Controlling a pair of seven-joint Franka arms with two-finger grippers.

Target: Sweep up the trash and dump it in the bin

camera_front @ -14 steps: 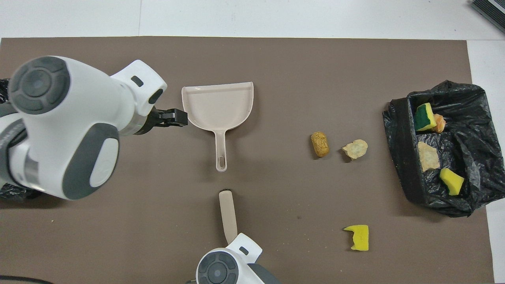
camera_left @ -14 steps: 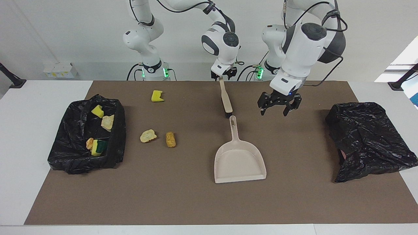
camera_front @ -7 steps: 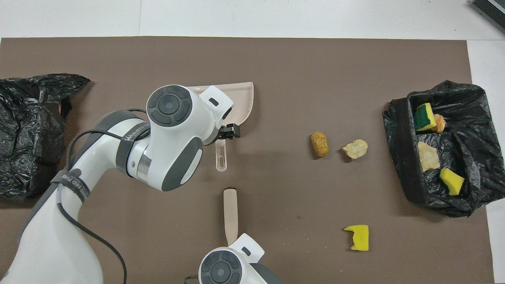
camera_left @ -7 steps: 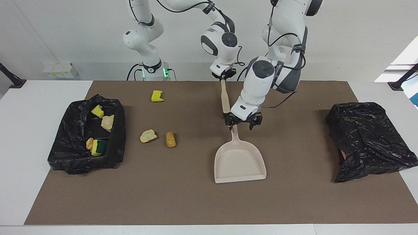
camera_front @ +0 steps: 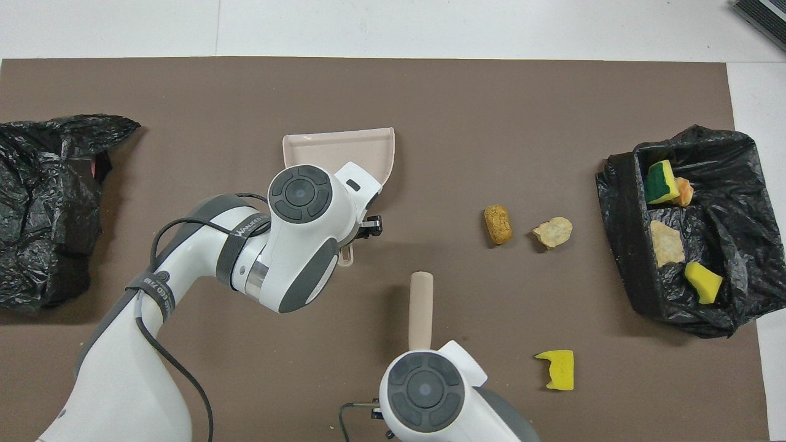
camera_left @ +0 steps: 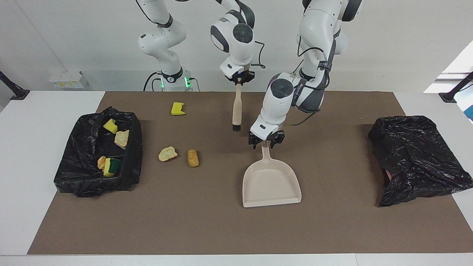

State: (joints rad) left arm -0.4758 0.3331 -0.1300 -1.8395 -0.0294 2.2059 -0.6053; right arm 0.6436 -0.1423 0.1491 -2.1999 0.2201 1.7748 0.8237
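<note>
My right fingers (camera_left: 239, 81) were clamped on the handle of the brush (camera_left: 236, 110), which hung bristles-down over the brown mat (camera_left: 221, 229). My left fingers (camera_left: 265, 142) stood astride the handle of the beige dustpan (camera_left: 271, 181); whether they had closed on it, I could not tell. The pan lay flat, its open edge facing away from the robots.

Loose trash remained on the mat: a tan bread-like lump (camera_left: 167, 153) beside a golden-brown lump (camera_left: 193, 157), both between the dustpan and the open bin bag (camera_left: 79, 177), and a yellow sponge chunk (camera_left: 178, 108) nearer the robots. Several pieces already lay in that bag.

To perform this step well, I judged that the handle should be gripped squarely and firmly so that the pan's lip stays level on the mat.

The mat covered most of a white table (camera_left: 37, 147). A second, crumpled black bag (camera_left: 417, 159) lay toward the left arm's end. A plain white wall stood at the robots' end.
</note>
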